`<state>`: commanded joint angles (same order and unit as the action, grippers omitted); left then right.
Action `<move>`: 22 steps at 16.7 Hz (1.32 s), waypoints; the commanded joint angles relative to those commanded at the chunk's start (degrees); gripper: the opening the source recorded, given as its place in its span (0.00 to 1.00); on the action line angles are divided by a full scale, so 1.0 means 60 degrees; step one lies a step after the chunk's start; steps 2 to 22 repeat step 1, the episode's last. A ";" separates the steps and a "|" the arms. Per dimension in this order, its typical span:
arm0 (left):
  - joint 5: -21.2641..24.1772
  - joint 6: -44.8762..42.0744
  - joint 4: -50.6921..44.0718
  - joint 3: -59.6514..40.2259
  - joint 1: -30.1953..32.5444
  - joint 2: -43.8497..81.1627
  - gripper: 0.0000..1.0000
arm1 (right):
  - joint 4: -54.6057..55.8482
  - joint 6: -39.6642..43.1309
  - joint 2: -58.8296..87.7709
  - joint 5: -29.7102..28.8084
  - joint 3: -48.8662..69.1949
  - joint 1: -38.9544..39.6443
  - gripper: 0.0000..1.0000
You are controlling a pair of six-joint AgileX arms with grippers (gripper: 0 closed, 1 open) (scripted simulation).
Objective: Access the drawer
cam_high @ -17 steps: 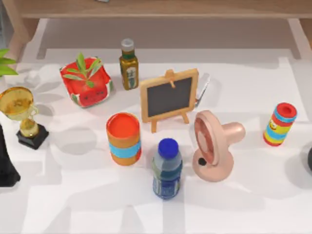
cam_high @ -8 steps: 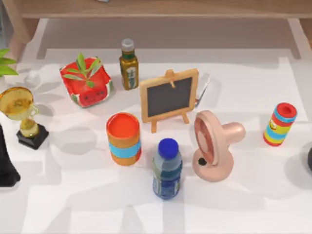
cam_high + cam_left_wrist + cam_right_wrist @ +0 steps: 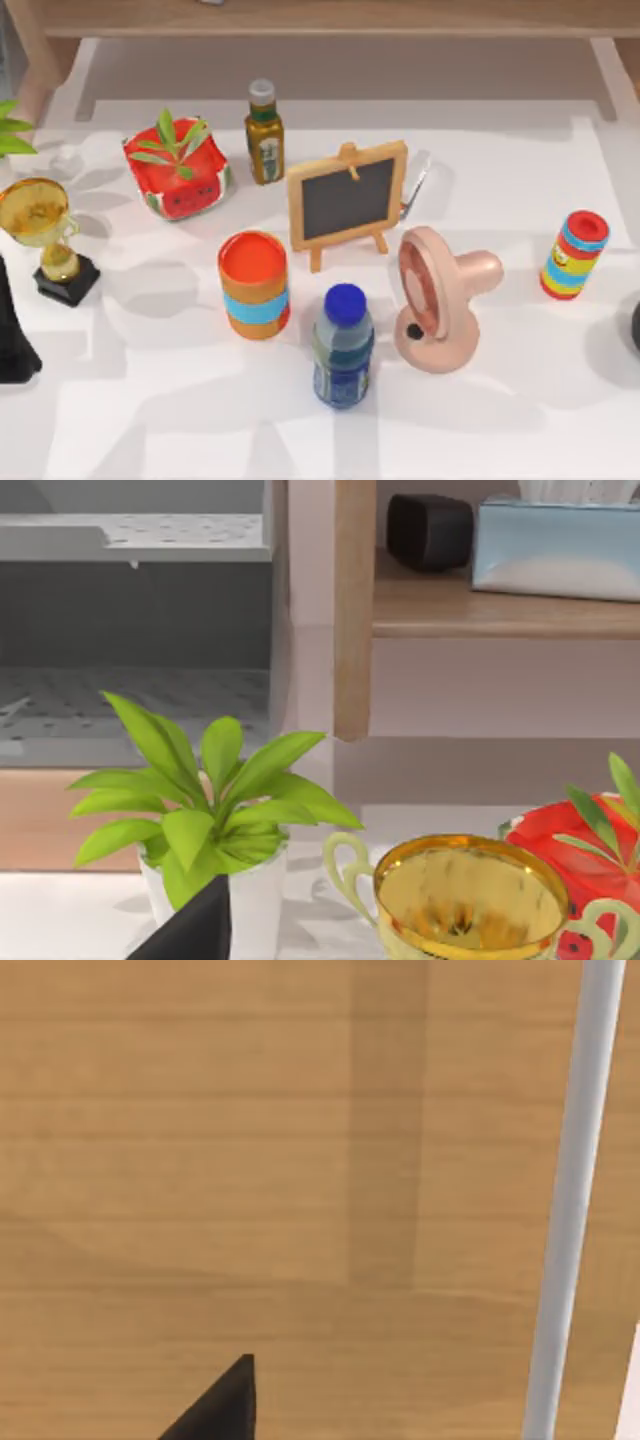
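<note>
Top view: green sprig [image 3: 172, 146] in red pot [image 3: 178, 172] on white table [image 3: 520, 400]; claw states impossible to tell.

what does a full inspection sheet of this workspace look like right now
surface: white tabletop, crossed by soft shadows
job's things: wooden panel with a grey metal bar close before the right wrist camera, possibly the drawer front; not certain
clutter: gold trophy cup, red watermelon-print planter, olive glass bottle, small wooden-framed chalkboard, orange can with blue band, blue-capped water bottle, pink desk fan, striped red cylinder
claws: left arm at the table's left edge; a dark tip in each wrist view, fingers not judged
cables: nothing seen
surroundings: wooden shelf holding a tissue box and a black box; leafy potted plant
</note>
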<state>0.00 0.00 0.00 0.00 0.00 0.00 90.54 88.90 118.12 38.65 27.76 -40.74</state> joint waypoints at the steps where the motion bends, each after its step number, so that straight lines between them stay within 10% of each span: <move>1: 0.0000 0.0000 0.0000 0.0000 0.0000 0.0000 1.00 | 0.0000 0.0000 0.0000 0.0000 0.0000 0.0000 1.00; 22: 0.0000 0.0000 0.0000 0.0000 0.0000 0.0000 1.00 | 0.0000 0.0000 0.0000 0.0000 0.0000 0.0000 1.00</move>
